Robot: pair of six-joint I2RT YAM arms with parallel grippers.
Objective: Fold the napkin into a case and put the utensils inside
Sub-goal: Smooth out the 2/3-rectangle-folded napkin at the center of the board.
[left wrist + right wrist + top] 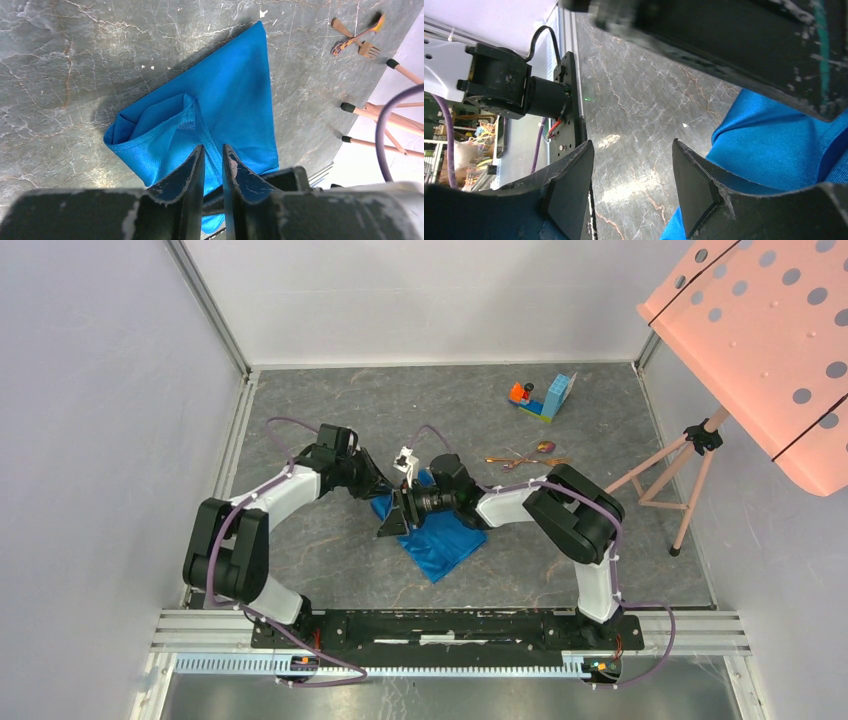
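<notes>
- The table (330, 560) is a grey slab with pale, marble-like veins and a dull sheen.
- The left gripper (213, 147) points down over the far left edge of the napkin (235, 100). Its black, scuffed fingers (192, 172) stand only a thin slit apart. A stitched hem runs into that slit, and I cannot tell whether it is pinched.
- The napkin is thin, bright blue cloth with a fine shiny weave. It lies at the table's middle, folded to a rough rectangle. On its left side, layered folds form a soft pocket.
- From above, both wrists crowd over the napkin's far corner and hide it.
- The right gripper (631, 142) is tipped sideways with its jaws spread wide. Only bare table shows between its flat black pads (569, 192). One pad sits right at the napkin's edge.
- The utensils (525, 457) lie on the table beyond and right of the napkin, well apart from it. They are slender copper-gold pieces, crossed in a loose bunch.
- Farther back stands a small orange-and-blue toy block piece (540, 395).
- At the far right, a salmon-pink perforated board (770, 330) leans on a tripod (665, 480) with black-tipped legs.
</notes>
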